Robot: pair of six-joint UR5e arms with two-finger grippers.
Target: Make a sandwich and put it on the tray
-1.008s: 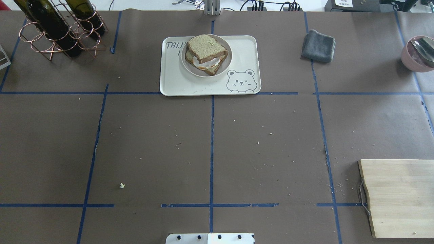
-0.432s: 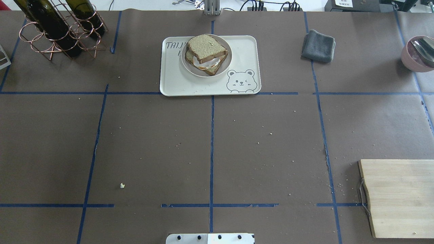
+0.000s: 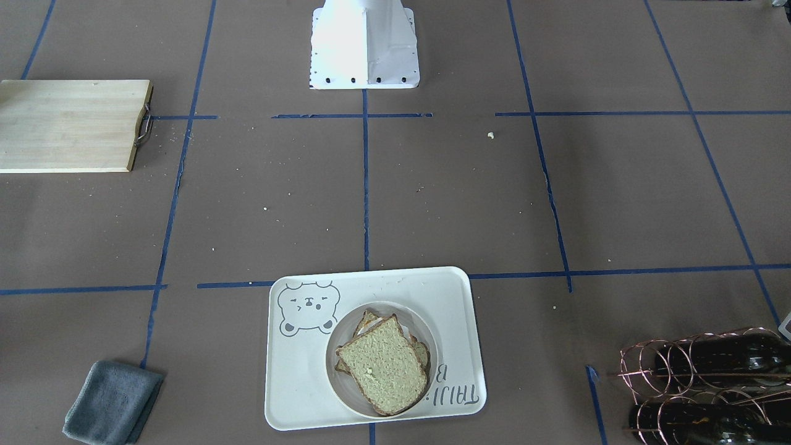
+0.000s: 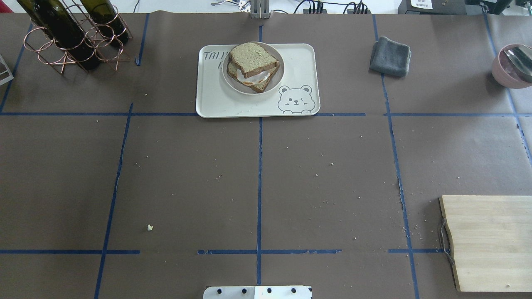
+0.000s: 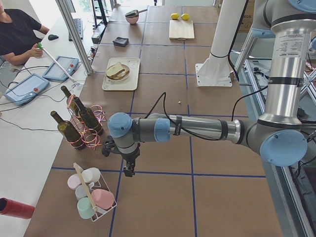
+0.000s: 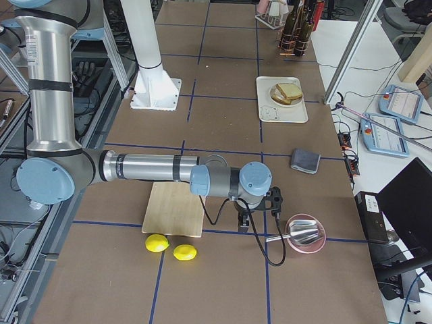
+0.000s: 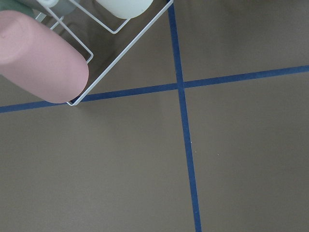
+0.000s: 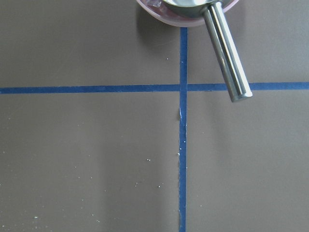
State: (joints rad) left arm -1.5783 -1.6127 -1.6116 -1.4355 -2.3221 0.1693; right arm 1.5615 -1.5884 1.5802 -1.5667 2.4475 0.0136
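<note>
The sandwich (image 4: 252, 64), two bread slices with a white egg between, lies on a small round plate (image 4: 227, 77) on the cream bear tray (image 4: 299, 62) at the far middle of the table. It also shows in the front-facing view (image 3: 383, 364) on the tray (image 3: 296, 383). Neither gripper shows in the overhead or front-facing views. The left gripper (image 5: 128, 170) hangs low beside a rack of cups, far from the tray (image 5: 121, 84). The right gripper (image 6: 243, 221) hangs low by a pink bowl, far from the tray (image 6: 277, 111). I cannot tell whether either is open or shut.
A wooden cutting board (image 4: 490, 241) lies at the near right, with two lemons (image 6: 169, 246) past it. A grey cloth (image 4: 390, 56) and a pink bowl with a metal utensil (image 4: 513, 66) lie at the far right. A copper bottle rack (image 4: 70, 37) stands far left; a cup rack (image 5: 91, 197) stands beyond it.
</note>
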